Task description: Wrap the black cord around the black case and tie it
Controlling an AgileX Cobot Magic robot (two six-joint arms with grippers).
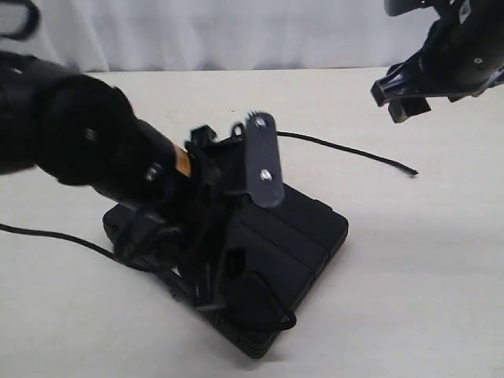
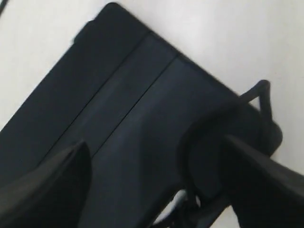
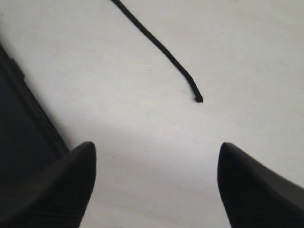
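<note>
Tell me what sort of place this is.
Likely a robotics lab or test bench: a plain pale table backed by a white curtain, where the left gripper and right gripper hang over a black case and black cord.

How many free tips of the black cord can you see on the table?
1: the black cord ends on the table, right of the black case; its other end may be hidden.
</note>
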